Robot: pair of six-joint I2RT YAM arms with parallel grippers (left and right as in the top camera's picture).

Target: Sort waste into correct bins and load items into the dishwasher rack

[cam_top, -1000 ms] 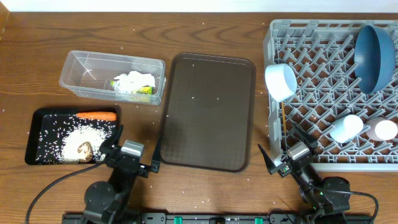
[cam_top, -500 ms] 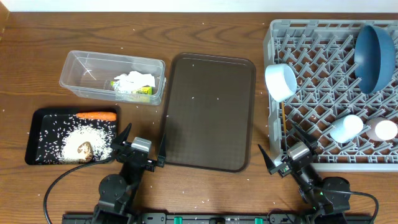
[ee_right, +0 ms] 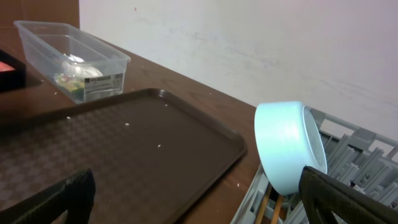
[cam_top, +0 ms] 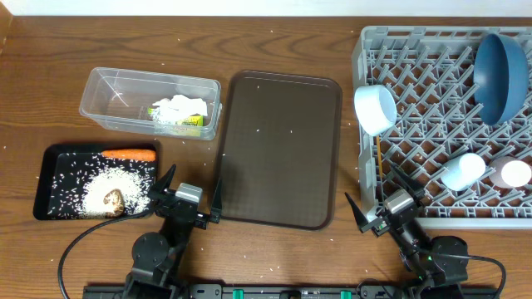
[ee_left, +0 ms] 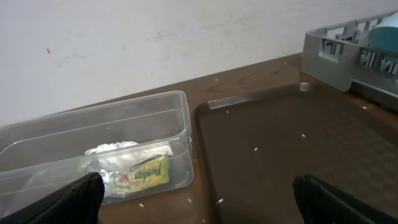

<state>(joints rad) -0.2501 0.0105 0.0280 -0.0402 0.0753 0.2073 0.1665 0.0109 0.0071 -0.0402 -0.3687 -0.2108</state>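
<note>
The clear tub [cam_top: 104,106] holds the white tissue [cam_top: 179,106] and the green-and-silver wrapper [cam_top: 184,120]; both also show in the left wrist view [ee_left: 134,169]. The black tray [cam_top: 46,195] holds the carrot [cam_top: 130,154], the rice [cam_top: 104,184] and the brown lump [cam_top: 112,198]. The grey rack [cam_top: 432,208] holds the blue bowl [cam_top: 500,76], the white bowl [cam_top: 375,109], two cups [cam_top: 462,171] [cam_top: 512,173] and the chopsticks [cam_top: 378,170]. My left gripper [cam_top: 184,202] is open and empty near the front edge. My right gripper [cam_top: 391,208] is open and empty by the rack's front left corner.
A large dark brown serving tray [cam_top: 278,149] lies in the middle between the bins and the rack, with a few rice grains on it. Loose rice grains are scattered over the wooden table [cam_top: 50,75].
My left arm moved a little to the right between one second and half a second ago. Nothing has moved since. The right arm is still.
</note>
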